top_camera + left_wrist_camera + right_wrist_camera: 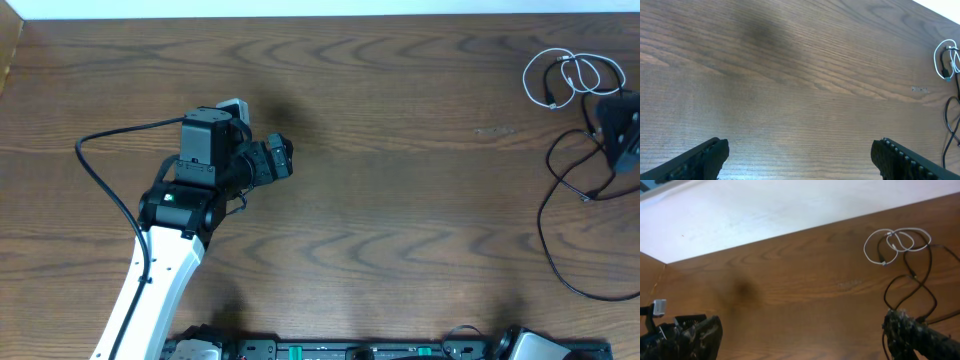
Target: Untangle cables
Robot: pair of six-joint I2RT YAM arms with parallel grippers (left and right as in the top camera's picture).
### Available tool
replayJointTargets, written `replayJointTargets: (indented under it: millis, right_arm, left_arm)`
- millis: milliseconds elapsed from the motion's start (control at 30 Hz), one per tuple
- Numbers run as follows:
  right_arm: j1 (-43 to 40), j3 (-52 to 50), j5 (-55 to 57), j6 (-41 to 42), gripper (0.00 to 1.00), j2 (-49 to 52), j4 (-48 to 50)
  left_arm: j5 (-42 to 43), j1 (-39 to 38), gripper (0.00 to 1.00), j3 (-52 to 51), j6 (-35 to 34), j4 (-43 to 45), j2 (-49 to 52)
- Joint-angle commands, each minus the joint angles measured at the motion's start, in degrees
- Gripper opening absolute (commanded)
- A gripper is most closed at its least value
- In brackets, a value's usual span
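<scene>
At the far right of the surface [400,150], the white cable [572,75] and black cable [541,225] lie looped and crossing. Left hand [800,150] and right hand [802,322] both stand open, holding nothing. Judged status: separation incomplete; crossings not yet cleared.

A dark brown wooden table [400,200] fills nearly the whole overhead view, its grain running in long wavy bands from nine o'clock to three o'clock. Along twelve o'clock a narrow white surface [300,8] borders the far edge; the right wrist view shows it as a wide, plain white plane. At ten o'clock overhead a lighter wooden panel [8,50] meets the table's corner. The light is soft, with one blurred dark shadow [744,291] on the wood and a small pale scuff [495,130] toward two o'clock
</scene>
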Motion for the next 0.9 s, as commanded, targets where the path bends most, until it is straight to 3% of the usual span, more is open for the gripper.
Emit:
replayJointTargets:
  millis: [0, 367, 567, 867]
  right_arm:
    - [0.2, 0.0, -0.3, -0.7, 0.99, -1.7, -0.3]
    - [0.8, -0.3, 3.1, -0.5, 0.99, -4.0, 0.5]
    - [7.1, -4.9, 6.6, 1.7, 0.99, -6.5, 14.5]
    - [21.4, -28.8, 24.2, 1.7, 0.99, -18.9, 32.9]
  left_arm:
    - [-0.8, 0.2, 0.96, 1.1, 0.8, -0.1, 0.0]
    - [-0.8, 0.2, 0.96, 1.1, 0.8, -0.1, 0.0]
    - [-0.8, 0.2, 0.96, 1.1, 0.8, -0.1, 0.0]
    - [-0.8, 0.2, 0.96, 1.1, 0.8, -0.1, 0.0]
